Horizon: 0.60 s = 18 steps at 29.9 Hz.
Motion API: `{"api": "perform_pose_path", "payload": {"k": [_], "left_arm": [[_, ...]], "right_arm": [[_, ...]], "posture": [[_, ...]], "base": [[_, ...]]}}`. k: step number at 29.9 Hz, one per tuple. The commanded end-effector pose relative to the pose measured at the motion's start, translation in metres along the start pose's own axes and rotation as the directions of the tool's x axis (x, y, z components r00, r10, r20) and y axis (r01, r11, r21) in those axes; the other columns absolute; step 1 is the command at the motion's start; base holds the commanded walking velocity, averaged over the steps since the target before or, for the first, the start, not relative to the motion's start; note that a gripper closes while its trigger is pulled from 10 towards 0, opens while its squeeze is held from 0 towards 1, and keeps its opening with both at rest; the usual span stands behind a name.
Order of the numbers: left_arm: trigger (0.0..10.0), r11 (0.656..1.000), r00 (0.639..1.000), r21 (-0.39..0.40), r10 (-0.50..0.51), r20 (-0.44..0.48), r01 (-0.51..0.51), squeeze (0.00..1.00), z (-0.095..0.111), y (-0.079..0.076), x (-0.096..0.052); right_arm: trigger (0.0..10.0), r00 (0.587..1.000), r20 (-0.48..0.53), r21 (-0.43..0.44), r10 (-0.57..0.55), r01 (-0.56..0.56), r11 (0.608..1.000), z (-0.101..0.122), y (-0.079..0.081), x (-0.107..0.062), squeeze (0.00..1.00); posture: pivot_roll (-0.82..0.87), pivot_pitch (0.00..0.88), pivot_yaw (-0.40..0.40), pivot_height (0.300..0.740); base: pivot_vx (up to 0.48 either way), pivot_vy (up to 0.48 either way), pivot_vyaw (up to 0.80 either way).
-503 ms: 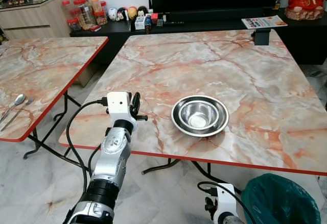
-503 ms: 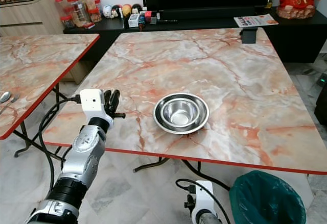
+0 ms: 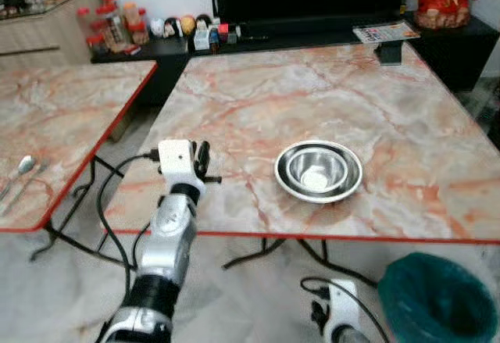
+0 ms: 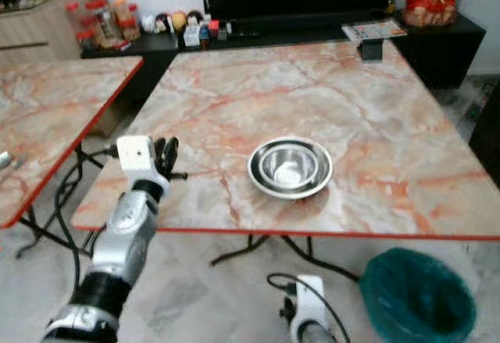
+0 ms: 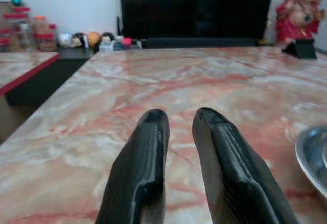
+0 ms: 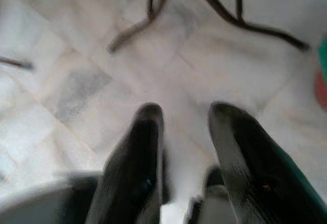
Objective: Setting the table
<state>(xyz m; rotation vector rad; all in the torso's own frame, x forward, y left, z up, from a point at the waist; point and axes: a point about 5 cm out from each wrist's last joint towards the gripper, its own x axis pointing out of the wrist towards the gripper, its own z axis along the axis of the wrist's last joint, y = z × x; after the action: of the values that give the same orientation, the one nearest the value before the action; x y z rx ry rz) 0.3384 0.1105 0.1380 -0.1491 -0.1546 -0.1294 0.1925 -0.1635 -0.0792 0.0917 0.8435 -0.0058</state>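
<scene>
**Bowls placed, cutlery still on other table**

Nested steel bowls (image 3: 318,172) sit near the table's (image 3: 258,101) front edge. Left gripper (image 5: 176,124) hovers beside them, fingers slightly apart, empty. Right gripper (image 6: 185,119) hangs low, spread, empty. Risk: walking blur could spoil spoon (image 3: 24,166) pickup.

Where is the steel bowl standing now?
The steel bowl stands on the marble table near its front edge, to the right of the left tool.

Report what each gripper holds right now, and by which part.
Nothing is held. The left gripper is open and empty above the marble table; the right gripper hangs open over the floor.
</scene>
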Motion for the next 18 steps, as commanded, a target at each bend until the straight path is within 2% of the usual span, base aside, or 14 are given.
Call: {"api": "perform_pose_path", "payload": {"k": [1, 14, 18], "left_arm": [[10.0, 1.000, 1.000, 0.027, 0.012, 0.010, -0.012, 0.00, 0.0053, 0.0073, 0.0029], [10.0, 1.000, 1.000, 0.023, 0.009, 0.023, -0.010, 0.00, 0.0095, 0.0044, 0.0059], [10.0, 0.999, 0.999, 0.033, 0.026, 0.021, -0.026, 0.00, 0.0089, 0.0107, 0.0044]], "right_arm": [[10.0, 1.000, 0.007, 0.007, 0.022, -0.023, 1.000, 0.0018, 0.0097, 0.0014, 0.00], [10.0, 1.000, 0.015, 0.011, 0.022, -0.022, 1.000, 0.0047, 0.0102, 0.0021, 0.00], [10.0, 1.000, 0.011, 0.012, 0.020, -0.020, 1.000, 0.0034, 0.0094, 0.0017, 0.00]], "posture": [[-0.02, 0.000, 0.125, 0.740], [-0.02, 0.000, 0.125, 0.740], [-0.01, 0.003, 0.122, 0.740]], "base": [[0.000, 0.480, 0.00], [0.000, 0.480, 0.00], [0.000, 0.480, 0.00]]}}
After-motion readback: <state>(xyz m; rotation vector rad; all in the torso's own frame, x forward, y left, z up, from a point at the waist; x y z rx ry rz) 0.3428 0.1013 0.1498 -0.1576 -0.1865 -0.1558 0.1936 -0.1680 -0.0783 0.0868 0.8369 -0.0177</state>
